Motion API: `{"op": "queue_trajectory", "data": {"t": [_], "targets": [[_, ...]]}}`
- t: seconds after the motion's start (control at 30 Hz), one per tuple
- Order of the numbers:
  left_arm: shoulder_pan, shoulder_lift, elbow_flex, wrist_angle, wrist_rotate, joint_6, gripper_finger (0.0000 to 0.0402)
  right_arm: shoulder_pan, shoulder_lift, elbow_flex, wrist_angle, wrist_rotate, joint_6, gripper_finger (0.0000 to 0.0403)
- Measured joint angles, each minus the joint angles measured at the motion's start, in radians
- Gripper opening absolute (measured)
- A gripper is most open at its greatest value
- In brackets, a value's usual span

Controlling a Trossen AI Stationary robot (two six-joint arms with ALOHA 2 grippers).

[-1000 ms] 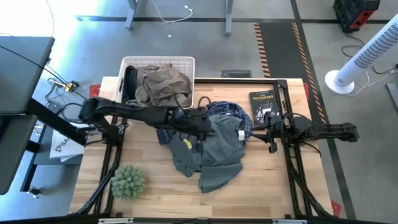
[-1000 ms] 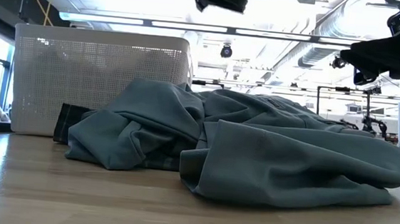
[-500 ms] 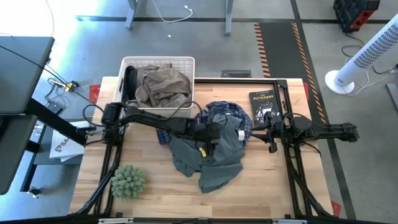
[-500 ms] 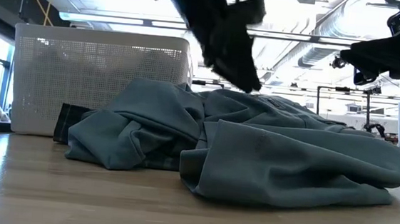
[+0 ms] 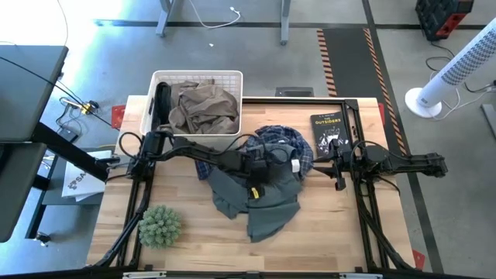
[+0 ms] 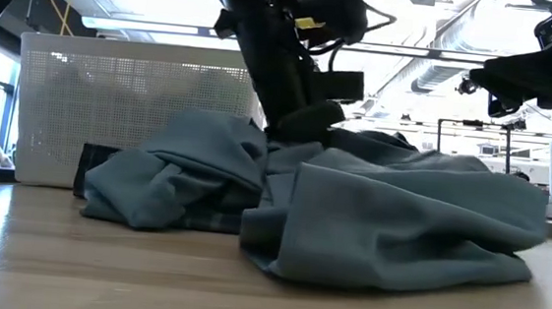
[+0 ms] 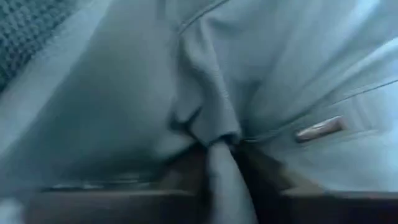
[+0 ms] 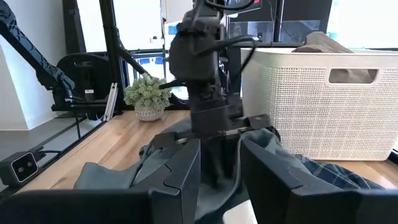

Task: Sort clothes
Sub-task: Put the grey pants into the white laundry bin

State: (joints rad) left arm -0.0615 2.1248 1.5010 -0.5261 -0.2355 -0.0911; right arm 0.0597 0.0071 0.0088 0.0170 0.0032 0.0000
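The grey-green T-shirt (image 5: pixel 260 203) lies crumpled in the middle of the counter (image 5: pixel 194 240), partly over the blue plaid shirt (image 5: pixel 283 143). The left hand (image 5: pixel 262 167) pinches a fold of the T-shirt. The right hand (image 5: pixel 335 164) waits with fingers apart beside the black book (image 5: pixel 328 129).

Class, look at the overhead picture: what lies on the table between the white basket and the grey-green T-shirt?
In the high view, the blue plaid shirt lies between the white basket and the grey-green T-shirt; the left gripper presses into that T-shirt.
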Motion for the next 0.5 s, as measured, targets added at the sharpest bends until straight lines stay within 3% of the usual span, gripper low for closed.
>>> {"op": "queue_trajectory", "data": {"t": [0.07, 0.23, 0.5], "targets": [[0.016, -0.004, 0.034, -0.056, 0.040, -0.039, 0.0022, 0.000, 0.000, 0.000, 0.000, 0.000, 0.000, 0.0112], [0.028, -0.043, 0.200, -0.238, 0.077, -0.088, 0.0009, 0.000, 0.000, 0.000, 0.000, 0.000, 0.000, 0.0112], [0.017, -0.282, 0.557, -0.298, 0.112, -0.147, 0.0007, 0.000, 0.000, 0.000, 0.000, 0.000, 0.000, 0.0112]]}}
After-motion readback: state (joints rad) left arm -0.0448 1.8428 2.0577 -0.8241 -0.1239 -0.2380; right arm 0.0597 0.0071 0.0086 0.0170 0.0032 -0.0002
